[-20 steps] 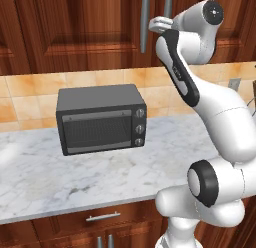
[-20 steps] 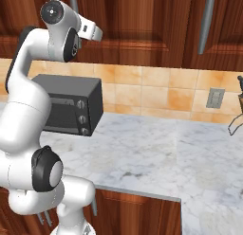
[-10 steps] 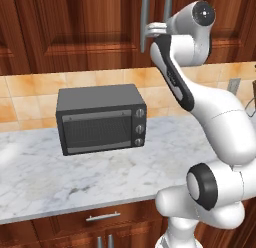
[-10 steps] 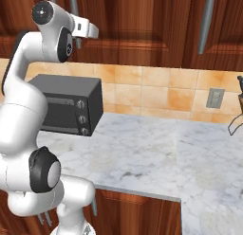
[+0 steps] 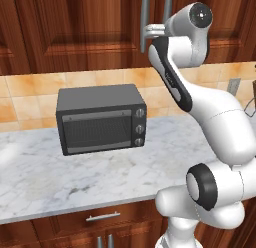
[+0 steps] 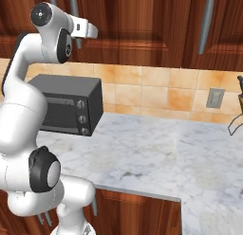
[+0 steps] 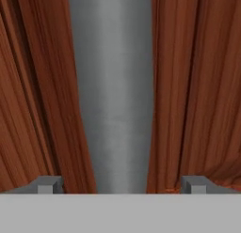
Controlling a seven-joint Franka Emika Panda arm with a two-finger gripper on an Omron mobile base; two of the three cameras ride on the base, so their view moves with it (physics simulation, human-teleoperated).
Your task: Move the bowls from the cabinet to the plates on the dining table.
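- Presently the tool (image 7: 120,185) stands released, its fingertips either side of the silver bar handle (image 7: 113,86), placed to pull the door.
- Cabinet (image 5: 75,27) doors are shut, so the bowls presumably sit unseen inside.
- Toaster oven (image 5: 100,118) rests on the tabletop (image 5: 100,177) below.

One toaster oven (image 5: 101,118) sits on one marble counter (image 5: 75,182). Two silver bar handles (image 5: 144,17) hang side by side on the cabinet (image 5: 80,32). One wall outlet (image 6: 215,98) is set in the tiled backsplash (image 6: 156,89).
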